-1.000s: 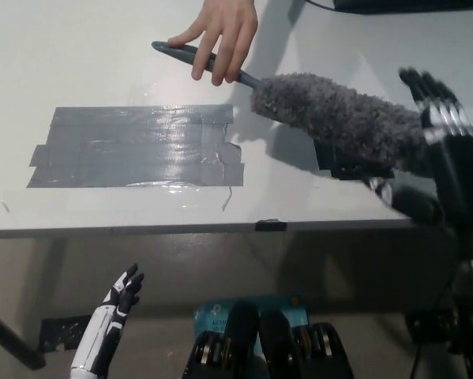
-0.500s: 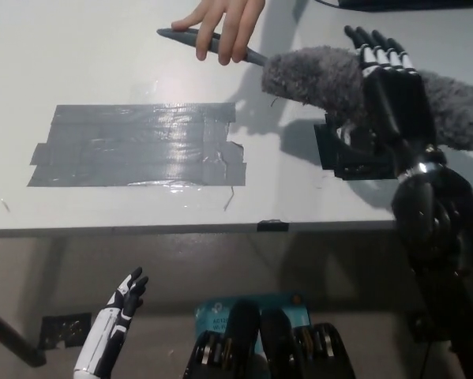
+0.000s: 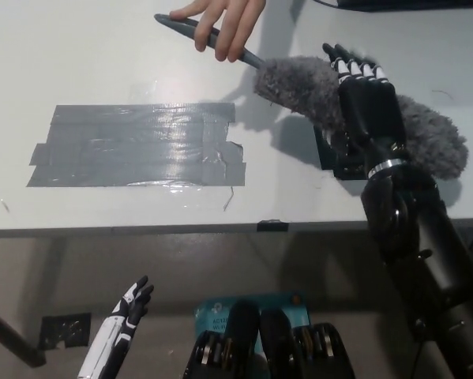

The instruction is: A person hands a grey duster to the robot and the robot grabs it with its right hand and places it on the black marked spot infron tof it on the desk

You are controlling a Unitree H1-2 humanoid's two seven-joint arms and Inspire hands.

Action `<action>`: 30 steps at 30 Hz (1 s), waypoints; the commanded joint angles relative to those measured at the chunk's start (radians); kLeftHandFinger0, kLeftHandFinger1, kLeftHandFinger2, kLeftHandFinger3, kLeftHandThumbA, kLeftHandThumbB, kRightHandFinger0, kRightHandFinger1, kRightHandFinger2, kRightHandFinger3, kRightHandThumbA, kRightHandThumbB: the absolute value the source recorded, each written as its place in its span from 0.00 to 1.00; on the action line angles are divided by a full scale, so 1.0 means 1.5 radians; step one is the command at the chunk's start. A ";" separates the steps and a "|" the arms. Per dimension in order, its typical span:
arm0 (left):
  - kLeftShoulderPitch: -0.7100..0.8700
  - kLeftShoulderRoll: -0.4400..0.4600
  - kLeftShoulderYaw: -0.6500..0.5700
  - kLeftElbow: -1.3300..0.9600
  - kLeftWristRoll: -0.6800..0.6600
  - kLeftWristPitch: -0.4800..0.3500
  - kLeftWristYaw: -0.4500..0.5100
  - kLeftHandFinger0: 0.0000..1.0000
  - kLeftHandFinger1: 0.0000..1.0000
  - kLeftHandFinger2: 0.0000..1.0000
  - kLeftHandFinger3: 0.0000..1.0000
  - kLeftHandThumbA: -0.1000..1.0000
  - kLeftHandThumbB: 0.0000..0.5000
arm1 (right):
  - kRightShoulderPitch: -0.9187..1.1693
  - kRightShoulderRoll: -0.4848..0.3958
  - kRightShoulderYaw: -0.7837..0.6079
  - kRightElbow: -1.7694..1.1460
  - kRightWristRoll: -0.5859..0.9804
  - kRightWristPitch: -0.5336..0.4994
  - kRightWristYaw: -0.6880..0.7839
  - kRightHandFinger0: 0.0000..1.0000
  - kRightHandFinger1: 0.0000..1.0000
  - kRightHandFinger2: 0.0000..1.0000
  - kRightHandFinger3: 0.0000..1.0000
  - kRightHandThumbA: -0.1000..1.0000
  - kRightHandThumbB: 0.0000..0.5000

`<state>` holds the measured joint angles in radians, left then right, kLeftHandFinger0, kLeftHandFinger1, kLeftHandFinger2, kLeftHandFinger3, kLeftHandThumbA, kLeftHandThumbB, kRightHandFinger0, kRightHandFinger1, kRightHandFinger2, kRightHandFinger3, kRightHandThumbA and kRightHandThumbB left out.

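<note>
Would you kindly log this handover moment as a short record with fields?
duster: grey duster, fluffy head held above the desk, handle toward the far side
person's hand: person's hand gripping the handle
right hand: right hand laid over the fluffy head; grip not confirmed
left hand: left hand resting low, below the desk edge, fingers apart
marked spot: black marked spot, mostly hidden under the right hand
other: grey tape patch on the desk

Place: a lab or test room, seemingly
Tabletop (image 3: pixel 78 47): plain white, bare-edged
Tape patch (image 3: pixel 137 146): grey strips stuck on as a marker
Floor (image 3: pixel 54 276): grey
</note>
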<state>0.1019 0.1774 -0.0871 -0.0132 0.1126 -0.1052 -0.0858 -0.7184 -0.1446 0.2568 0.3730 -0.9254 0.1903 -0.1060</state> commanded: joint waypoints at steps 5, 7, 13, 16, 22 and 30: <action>0.011 0.011 -0.001 -0.011 0.004 -0.035 -0.005 1.00 1.00 1.00 1.00 1.00 0.39 | -0.033 0.013 -0.024 -0.005 0.003 -0.105 -0.284 0.00 0.45 0.90 0.92 0.00 0.41; 0.010 0.012 -0.002 -0.008 0.004 -0.036 -0.005 1.00 1.00 1.00 1.00 1.00 0.40 | -0.030 0.012 -0.028 -0.019 0.012 -0.111 -0.285 0.00 0.48 0.89 0.93 0.00 0.41; 0.006 0.012 -0.001 -0.006 0.003 -0.035 -0.004 1.00 1.00 1.00 1.00 1.00 0.42 | -0.040 0.002 -0.038 -0.045 0.021 -0.115 -0.284 0.02 0.57 0.95 1.00 0.00 0.32; 0.004 0.010 -0.001 -0.005 0.003 -0.037 -0.003 1.00 1.00 1.00 1.00 1.00 0.41 | -0.054 -0.011 -0.041 -0.032 0.018 -0.117 -0.289 0.02 0.57 0.96 1.00 0.00 0.31; -0.003 0.012 0.000 -0.008 0.003 -0.028 -0.005 1.00 1.00 1.00 1.00 1.00 0.40 | -0.089 -0.037 -0.040 0.035 0.022 -0.131 -0.305 0.00 0.54 0.94 0.99 0.00 0.32; -0.007 0.014 -0.002 -0.010 0.003 -0.027 -0.008 1.00 1.00 1.00 1.00 1.00 0.38 | -0.124 -0.049 -0.025 0.179 0.053 -0.157 -0.307 0.00 0.44 0.90 0.77 0.00 0.45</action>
<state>0.0972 0.1792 -0.0941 -0.0034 0.1125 -0.1144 -0.0865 -0.8300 -0.2087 0.2172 0.5747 -0.8859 0.0235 -0.5000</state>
